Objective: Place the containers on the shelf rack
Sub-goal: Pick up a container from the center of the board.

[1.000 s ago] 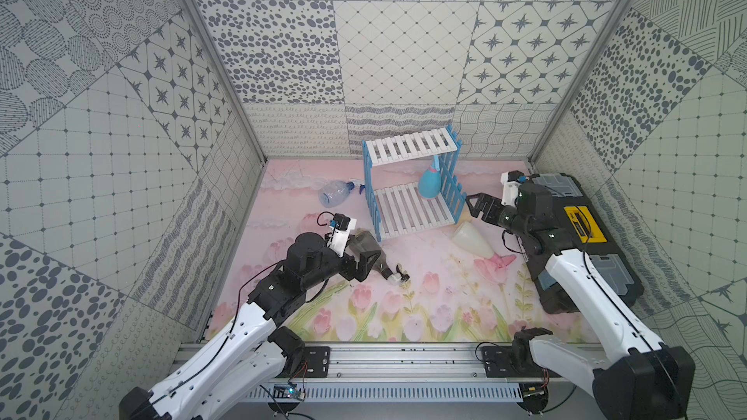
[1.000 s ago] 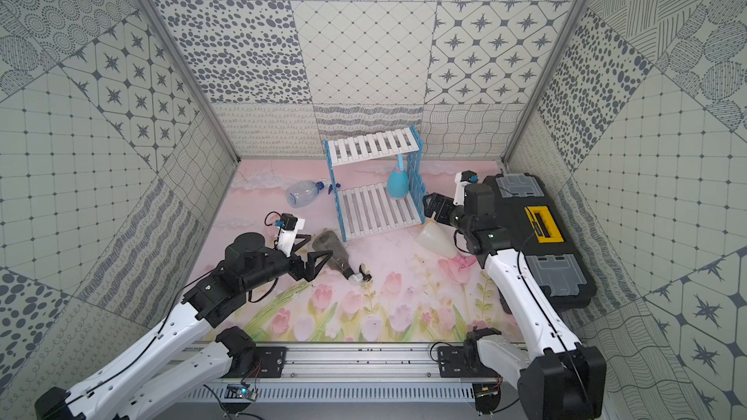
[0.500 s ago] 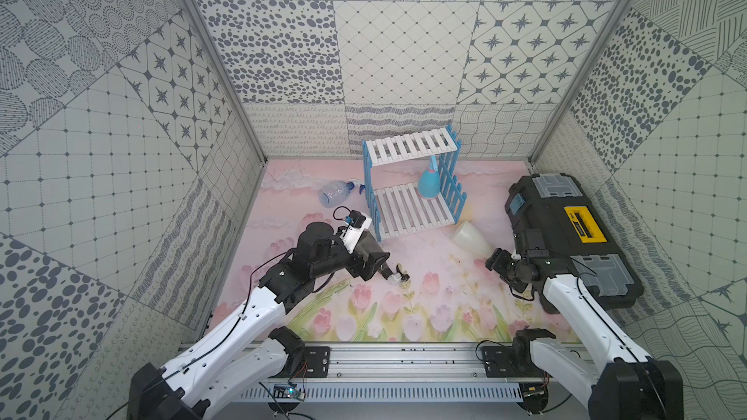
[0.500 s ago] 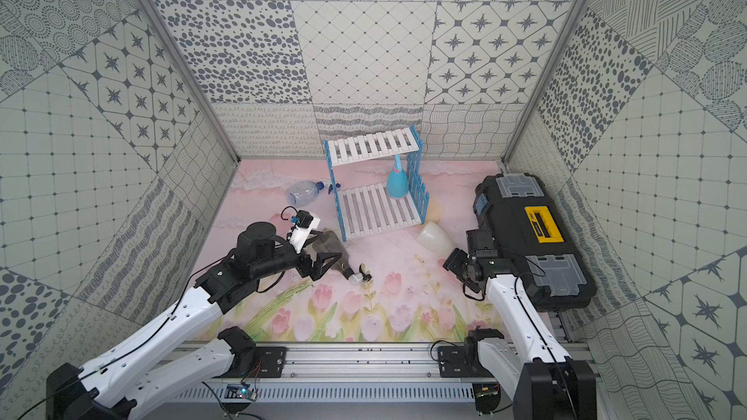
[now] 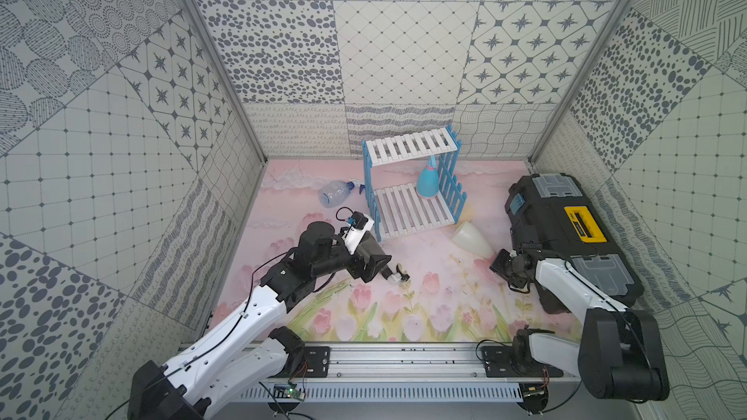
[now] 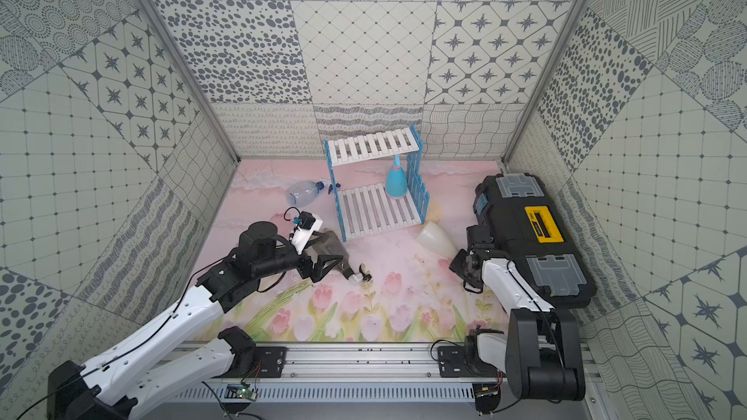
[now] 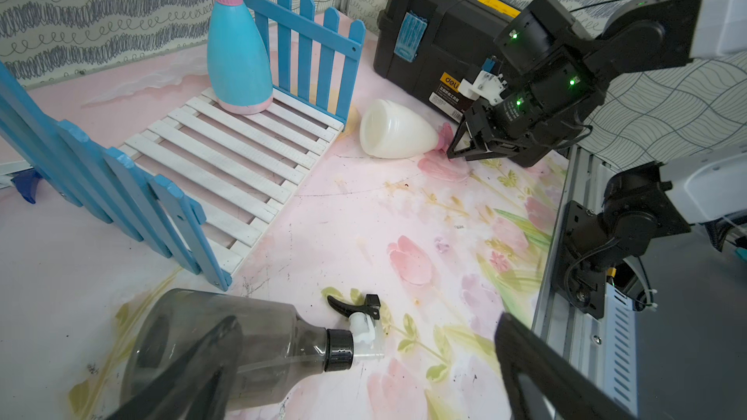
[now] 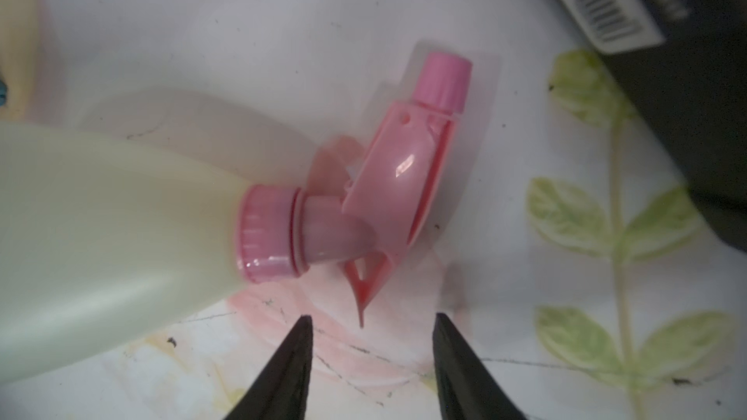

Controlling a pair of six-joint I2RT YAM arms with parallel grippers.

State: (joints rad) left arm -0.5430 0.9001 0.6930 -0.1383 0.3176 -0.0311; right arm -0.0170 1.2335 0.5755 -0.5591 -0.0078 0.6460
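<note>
The shelf rack (image 5: 412,187) (image 6: 376,183) stands at the back, with the light-blue cone container (image 5: 427,183) (image 7: 238,58) upright on its lower tier. A clear bluish container (image 5: 333,193) lies left of the rack. The smoky grey container (image 6: 329,246) (image 7: 226,341) lies in front of it. My left gripper (image 5: 374,262) (image 7: 366,329) is wide open, hovering well above the grey container. The milky white container (image 5: 471,239) (image 8: 101,236) lies on its side. My right gripper (image 5: 499,266) (image 8: 372,317) is low at its pink trigger, jaws partly apart and holding nothing.
A big black toolbox with a yellow handle (image 5: 566,228) (image 7: 428,34) lies along the right wall, close behind my right arm. The metal rail (image 5: 404,361) runs along the front edge of the flowered mat (image 5: 428,309).
My right arm has swung from beside the rack down to the white container's trigger end, and its jaws have narrowed. The left gripper has stayed nearly still over the grey container.
</note>
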